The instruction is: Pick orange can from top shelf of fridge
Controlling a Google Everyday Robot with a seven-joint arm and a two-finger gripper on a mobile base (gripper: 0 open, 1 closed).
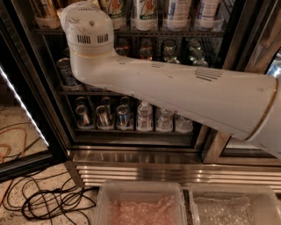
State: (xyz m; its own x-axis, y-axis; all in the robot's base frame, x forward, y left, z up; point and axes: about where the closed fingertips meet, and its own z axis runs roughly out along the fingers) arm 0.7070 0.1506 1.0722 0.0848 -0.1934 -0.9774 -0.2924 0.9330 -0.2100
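Observation:
The orange can (44, 8), golden-orange with dark streaks, stands in a clear cup tray at the far left of the top shelf (175, 33) of the fridge (145, 171). Only its lower part shows at the top edge of the camera view. My white arm (175, 92) crosses the picture from the right. Its round joint (88, 30) sits just right of the orange can, in front of the top shelf. My gripper is not in view; it is hidden behind the joint or above the picture's top edge.
Tall white cans with orange-green marks (145, 11) and blue-white cans (178, 11) fill the rest of the top shelf. Short cans (103, 116) and bottles (144, 116) stand on lower racks. The open door's light strip (22, 105) is left. Cables (48, 202) and two plastic bins (140, 206) lie below.

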